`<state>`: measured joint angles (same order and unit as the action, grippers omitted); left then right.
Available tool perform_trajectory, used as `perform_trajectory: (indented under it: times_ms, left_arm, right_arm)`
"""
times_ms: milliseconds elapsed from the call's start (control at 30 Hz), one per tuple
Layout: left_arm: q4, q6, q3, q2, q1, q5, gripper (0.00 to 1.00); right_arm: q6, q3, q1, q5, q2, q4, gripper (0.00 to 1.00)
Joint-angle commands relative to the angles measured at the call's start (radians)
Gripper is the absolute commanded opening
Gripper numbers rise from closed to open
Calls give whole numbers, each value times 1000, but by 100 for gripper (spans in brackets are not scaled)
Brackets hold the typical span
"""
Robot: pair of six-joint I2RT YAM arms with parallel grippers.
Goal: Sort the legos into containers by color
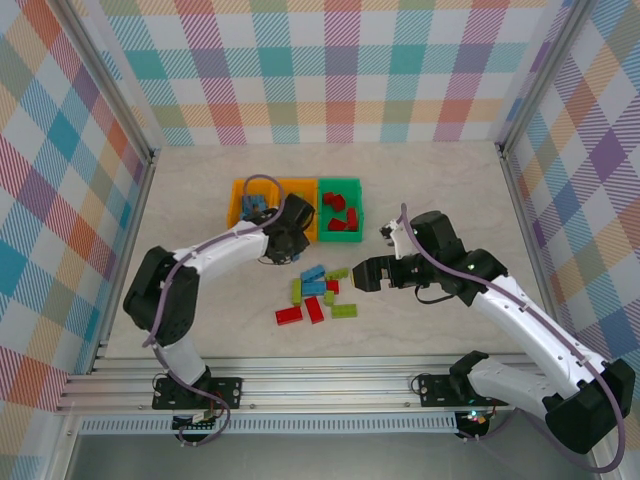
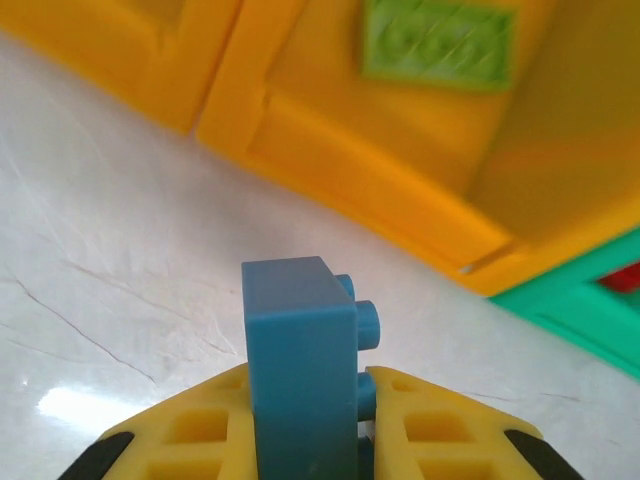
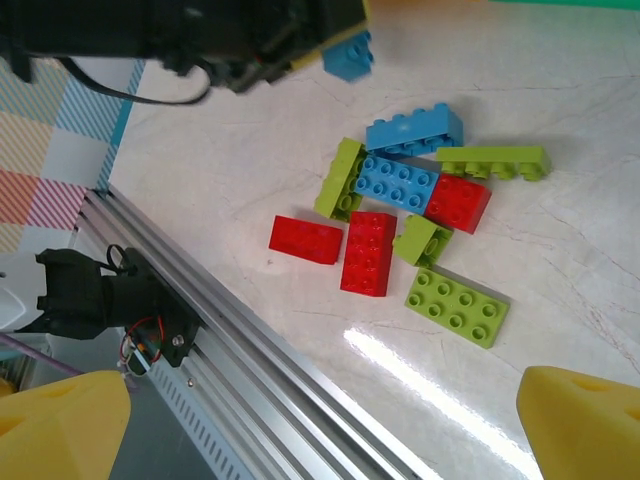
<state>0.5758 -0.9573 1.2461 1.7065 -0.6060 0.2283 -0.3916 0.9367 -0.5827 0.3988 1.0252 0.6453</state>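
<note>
My left gripper (image 2: pixel 305 405) is shut on a blue lego (image 2: pixel 300 365) that stands upright between its yellow fingers, just in front of the containers. The orange bin (image 2: pixel 380 190) ahead holds a lime green lego (image 2: pixel 437 45), and the green bin (image 2: pixel 580 305) is to its right. From above, the left gripper (image 1: pixel 290 245) hovers by the orange bins (image 1: pixel 300 185); the green bin (image 1: pixel 340 182) holds red legos (image 1: pixel 340 213). My right gripper (image 1: pixel 362 273) stands open beside the loose pile of legos (image 1: pixel 318 293), with nothing between its fingers (image 3: pixel 70 420). The held blue lego (image 3: pixel 348 55) shows above that pile (image 3: pixel 400 185).
Blue bricks (image 1: pixel 252 207) lie in the leftmost orange bin. An aluminium rail (image 1: pixel 320 385) runs along the table's near edge, close to the pile (image 3: pixel 250 340). Plaid walls (image 1: pixel 330 70) enclose the table on three sides.
</note>
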Motion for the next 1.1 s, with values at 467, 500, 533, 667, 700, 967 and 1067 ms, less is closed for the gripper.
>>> perform_trajectory:
  times_ms: [467,500,533,667,700,967,1067]
  left_arm:
    - [-13,399,307,156,339,-44,22]
    - [-29,406,313,168,340,-57,22]
    - [-38,410,320,180,342,-61,23]
    - [3,417,362,208,351,-34,35]
    - [16,414,367,207,354,-26,37]
    - [51,442,230,4,354,-42,49]
    - [47,459,136,-185,345,-155,51]
  right_arm:
    - [-7,26,-1,-60,-52,36,100]
    - [-7,24,-2,-66,-58,39,100]
    - [-6,22,-2,-75,-65,42,100]
    - [-13,24,-2,-83,-72,48,100]
    - [-15,24,-2,-83,-71,48,100]
    - [-33,11,-2,-109,-55,20,100]
    - [-40,4,-2,-96,-31,-1,100]
